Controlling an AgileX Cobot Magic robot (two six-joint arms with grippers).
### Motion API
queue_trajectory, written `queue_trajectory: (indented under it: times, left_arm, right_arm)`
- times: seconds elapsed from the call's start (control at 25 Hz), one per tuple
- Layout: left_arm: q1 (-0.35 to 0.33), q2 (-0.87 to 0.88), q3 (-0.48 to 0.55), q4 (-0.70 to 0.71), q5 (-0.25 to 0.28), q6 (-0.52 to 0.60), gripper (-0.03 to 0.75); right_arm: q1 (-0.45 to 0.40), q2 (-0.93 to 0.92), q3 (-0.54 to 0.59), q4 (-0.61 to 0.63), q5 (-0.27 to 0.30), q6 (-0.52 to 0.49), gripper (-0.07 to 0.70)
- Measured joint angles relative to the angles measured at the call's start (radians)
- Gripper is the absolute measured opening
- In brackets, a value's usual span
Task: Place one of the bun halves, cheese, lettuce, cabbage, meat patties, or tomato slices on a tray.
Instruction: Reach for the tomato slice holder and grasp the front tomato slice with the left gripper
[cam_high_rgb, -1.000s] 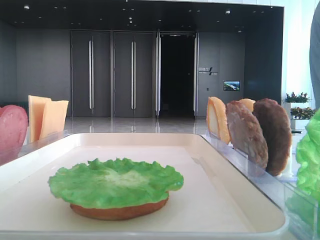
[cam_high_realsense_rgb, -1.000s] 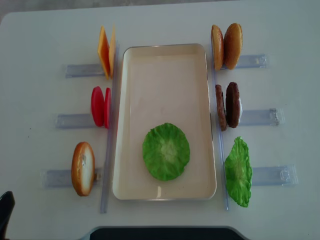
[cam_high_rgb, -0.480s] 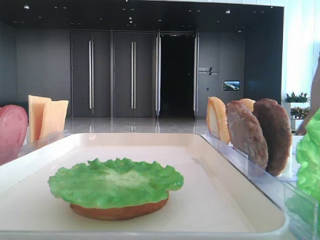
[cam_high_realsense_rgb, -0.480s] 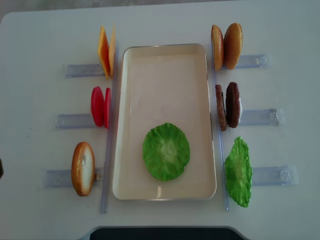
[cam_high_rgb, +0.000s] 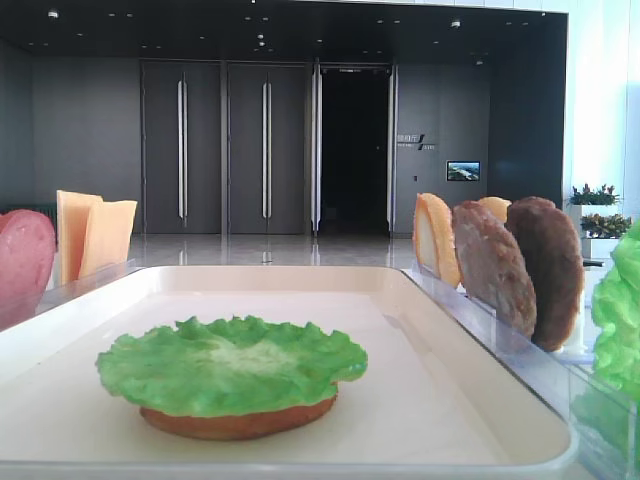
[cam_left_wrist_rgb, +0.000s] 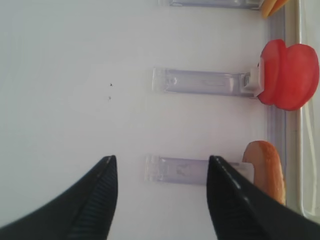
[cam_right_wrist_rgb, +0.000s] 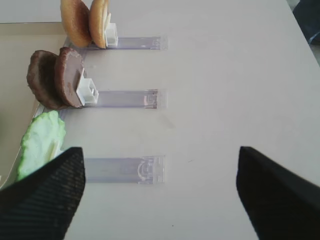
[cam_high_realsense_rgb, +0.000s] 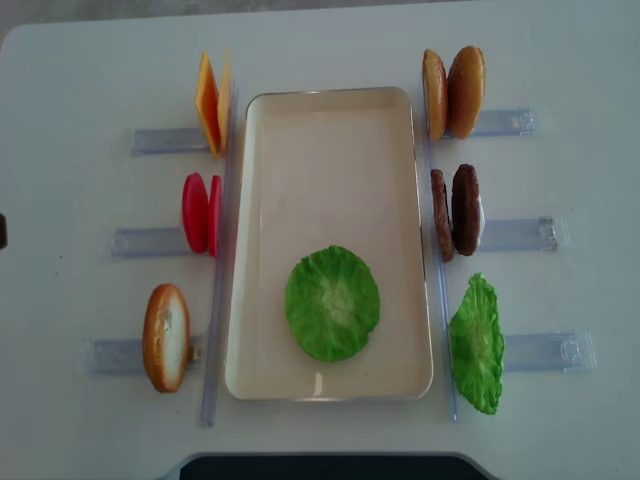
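Observation:
The cream tray (cam_high_realsense_rgb: 330, 150) lies mid-table. On it, near the front, a lettuce (cam_high_realsense_rgb: 332, 303) leaf rests on a bun half (cam_high_rgb: 238, 422). Left of the tray stand cheese (cam_high_realsense_rgb: 212, 103), tomato slices (cam_high_realsense_rgb: 201, 213) and a bun half (cam_high_realsense_rgb: 166, 336). Right of it stand two bun halves (cam_high_realsense_rgb: 453, 92), meat patties (cam_high_realsense_rgb: 455, 210) and another lettuce leaf (cam_high_realsense_rgb: 476, 343). Cabbage is out of view. My left gripper (cam_left_wrist_rgb: 161, 160) is open over bare table, left of the bun half (cam_left_wrist_rgb: 265, 170). My right gripper (cam_right_wrist_rgb: 159, 150) is open above the table, right of the lettuce (cam_right_wrist_rgb: 40, 142).
Clear plastic holders (cam_high_realsense_rgb: 165, 140) run outward from each standing piece on both sides of the tray. One holder (cam_left_wrist_rgb: 180, 170) lies beneath the left fingers, another (cam_right_wrist_rgb: 125, 169) beneath the right. A dark sliver (cam_high_realsense_rgb: 2, 230) shows at the table's left edge.
The dark sliver at the left edge of the overhead view has moved from the front corner toward the back. The food and tray have not moved.

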Motion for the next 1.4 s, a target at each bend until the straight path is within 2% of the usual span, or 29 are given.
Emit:
queue_trajectory:
  times: [0.28,0.6,0.76,0.96,1.04,1.4]
  left_arm:
    - [0.000,0.267,-0.104,0.003,-0.048,-0.070,0.433]
    - [0.000,0.472,-0.235,0.011,-0.054,-0.126,0.433]
    - [0.000,0.513,-0.256,0.028,-0.056,-0.133,0.444]
    - [0.000,0.528,-0.257,0.029,-0.051,-0.135,0.550]
    - [0.000,0.529,-0.257,0.029,-0.042,-0.135,0.568]
    - [-0.001,0.531,-0.257,-0.018,0.008,-0.157,0.579]
  right_arm:
    - [0.000,0.000,0.000,0.000,0.000,0.000,0.584]
    - [0.000,0.000,0.000,0.000,0.000,0.000,0.584]
    - [0.000,0.000,0.000,0.000,0.000,0.000,0.584]
    - [0.000,0.000,0.000,0.000,0.000,0.000,0.584]
    - [0.000,0.000,0.000,0.000,0.000,0.000,0.584]
    - [0.000,0.000,0.000,0.000,0.000,0.000,0.584]
